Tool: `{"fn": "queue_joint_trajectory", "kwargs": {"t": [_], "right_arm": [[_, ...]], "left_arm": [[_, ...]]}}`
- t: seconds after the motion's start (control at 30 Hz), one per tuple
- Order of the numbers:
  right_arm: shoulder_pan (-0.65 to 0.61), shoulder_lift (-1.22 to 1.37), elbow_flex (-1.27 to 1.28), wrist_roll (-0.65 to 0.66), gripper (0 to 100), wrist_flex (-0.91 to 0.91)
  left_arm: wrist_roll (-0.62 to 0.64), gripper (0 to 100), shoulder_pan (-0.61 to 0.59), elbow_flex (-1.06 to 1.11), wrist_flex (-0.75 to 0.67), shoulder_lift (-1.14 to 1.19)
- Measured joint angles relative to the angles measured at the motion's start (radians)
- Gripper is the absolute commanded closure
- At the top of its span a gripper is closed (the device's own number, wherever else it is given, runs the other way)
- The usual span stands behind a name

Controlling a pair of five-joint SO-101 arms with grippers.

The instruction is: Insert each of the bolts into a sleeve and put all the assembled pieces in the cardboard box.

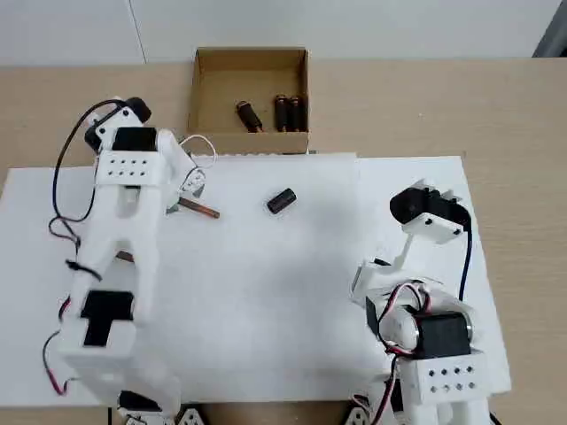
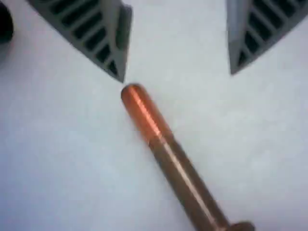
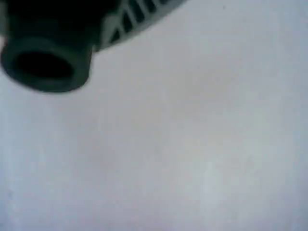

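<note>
Though open-topped, cardboard box (image 1: 217, 97) with three assembled pieces (image 1: 281, 113) inside.

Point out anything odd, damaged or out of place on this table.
Nothing stands out. A bolt lies flat on the white sheet below the open left gripper, and a loose sleeve lies apart from it, not yet joined. Both look undamaged.

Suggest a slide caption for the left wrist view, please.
Open left end effector at the tip of the copper bolt lying on the white sheet.
</note>
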Motion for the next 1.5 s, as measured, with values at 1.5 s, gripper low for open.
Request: {"fn": "queue_joint_trajectory", "kwargs": {"t": [1.5], "right_arm": [[0.000,0.000,0.000,0.002,99.5,-0.044]], "left_arm": [[0.025,99,-0.077,-0.215,-0.060,0.348]]}}
